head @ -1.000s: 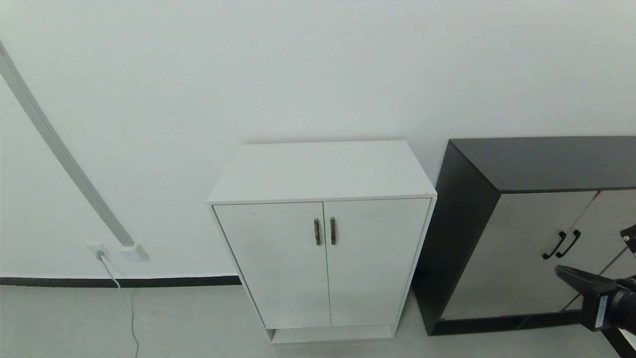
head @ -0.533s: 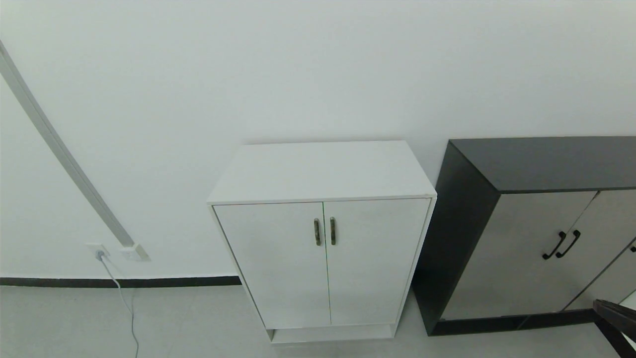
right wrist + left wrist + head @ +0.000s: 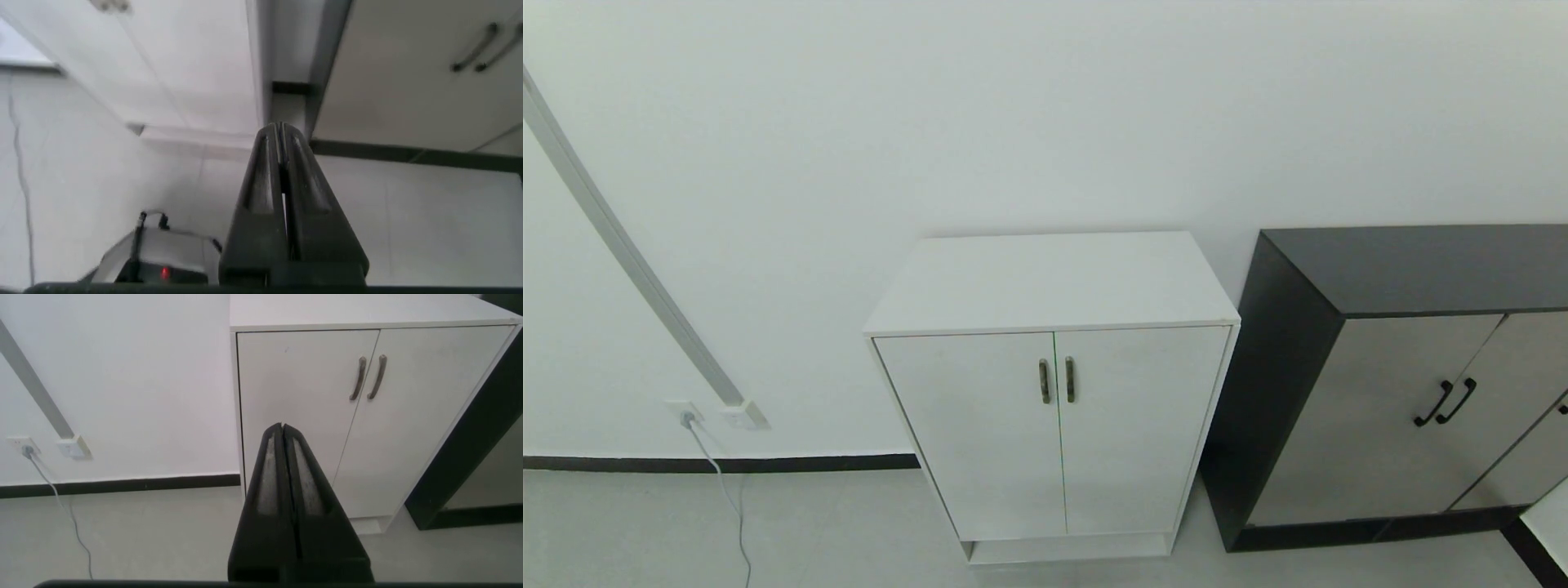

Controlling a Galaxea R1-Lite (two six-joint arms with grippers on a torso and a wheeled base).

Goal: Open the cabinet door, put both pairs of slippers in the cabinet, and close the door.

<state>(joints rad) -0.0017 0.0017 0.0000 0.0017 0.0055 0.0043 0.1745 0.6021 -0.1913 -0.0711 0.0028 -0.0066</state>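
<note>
Two doors of the white cabinet (image 3: 1049,282) are both shut, so, as I judge it, either the task is not yet begun or it is already finished; the pictures alone do not decide this. The left door (image 3: 980,433) and the right door (image 3: 1135,425) lie flush with the frame, with only a thin straight seam between them. Whether any slippers are behind them I cannot tell. If this is the start, everything is left: to pull a door open, to put both pairs inside, and to shut it.

The cabinet stands on the grey floor (image 3: 849,531) against the white wall (image 3: 1045,122), in front of the robot, with a black cabinet (image 3: 1290,384) just beside it on the robot's right. It is a plain low box with a flat top. Two slim dark handles, the left handle (image 3: 1044,380) and the right handle (image 3: 1069,379), stand upright close to the seam, in the upper half of the doors. They look like bar handles, so a finger could probably hook one.

The left gripper (image 3: 283,429) has its two fingers pressed together and grips nothing; it points toward the left door, well apart from it. The right gripper (image 3: 282,129) is closed in the same way, also with nothing in it, and is aimed low at the gap between the two cabinets.
</note>
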